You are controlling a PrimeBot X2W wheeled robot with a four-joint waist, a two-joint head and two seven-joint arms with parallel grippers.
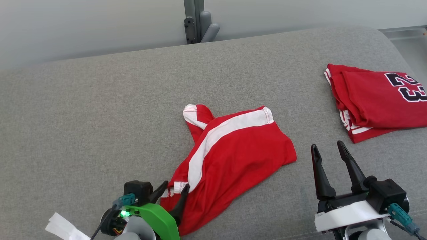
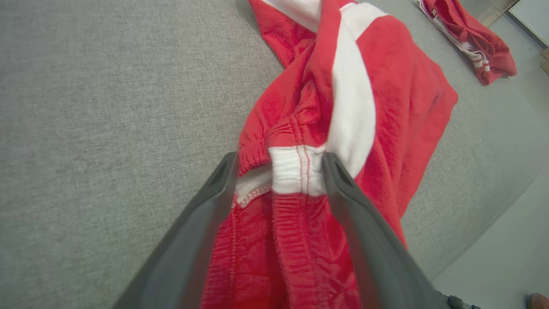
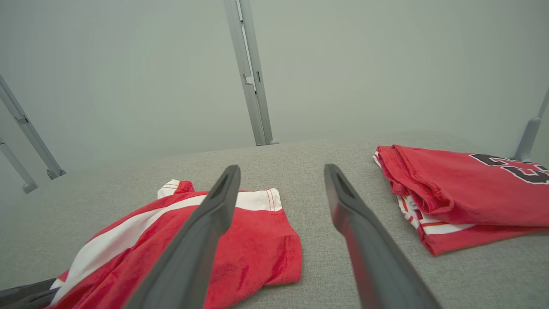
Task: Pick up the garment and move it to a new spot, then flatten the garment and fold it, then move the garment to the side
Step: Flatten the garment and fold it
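Head view: the red garment [image 1: 240, 146] with its broad white stripe lies crumpled mid-surface [image 1: 100, 116], and the left hand [image 1: 176, 186] is down at its near end, fingers spread either side of the cloth. The right hand [image 1: 327, 145] sits off to the right, fingers apart and on nothing, short of a folded jersey [image 1: 377, 100] with black numbers.

Left wrist view: the left hand [image 2: 279, 158] is wide open, straddling the bunched waistband. A white patch sits between the two dark fingers [image 2: 206, 206], and the garment [image 2: 386, 86] runs away across the grey cloth.

Right wrist view: the right hand [image 3: 282, 169] hangs open above bare surface [image 3: 317, 257], with the garment [image 3: 257, 240] lower left and the folded jersey [image 3: 463, 189] to the right, the two well apart.
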